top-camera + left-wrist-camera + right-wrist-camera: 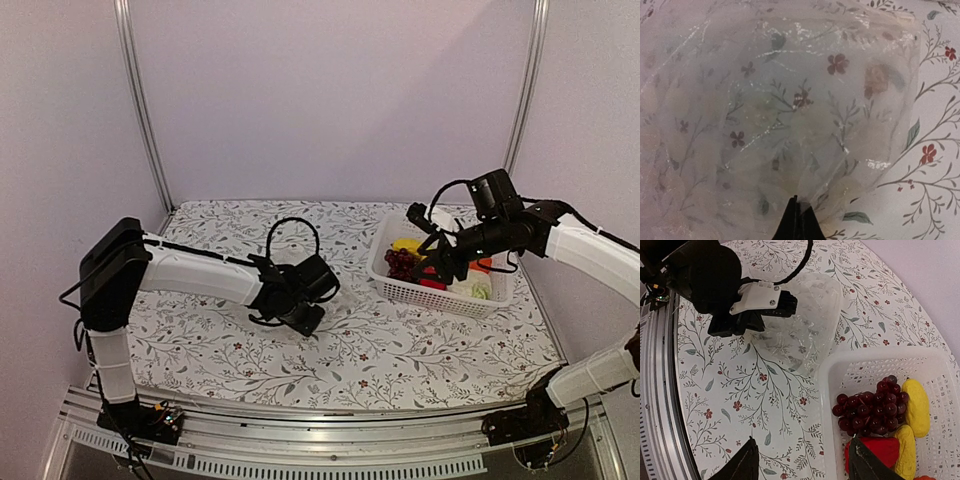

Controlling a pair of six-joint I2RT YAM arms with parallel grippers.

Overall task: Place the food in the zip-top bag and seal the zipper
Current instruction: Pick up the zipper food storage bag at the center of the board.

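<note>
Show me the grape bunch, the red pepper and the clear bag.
grape bunch [871,407]: right wrist view, middle of the cluster.
red pepper [884,447]: right wrist view, upper face.
clear bag [790,115]: left wrist view, crinkled middle.

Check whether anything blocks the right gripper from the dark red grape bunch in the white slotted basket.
Nothing visible does. The open right gripper hangs over the edge of the white slotted basket; the dark red grape bunch lies uncovered.

The zip-top bag [790,125] is clear, crinkly, glossy plastic. The basket [880,357] is white slotted plastic. The surface [400,350] is matt with a floral print.
</note>
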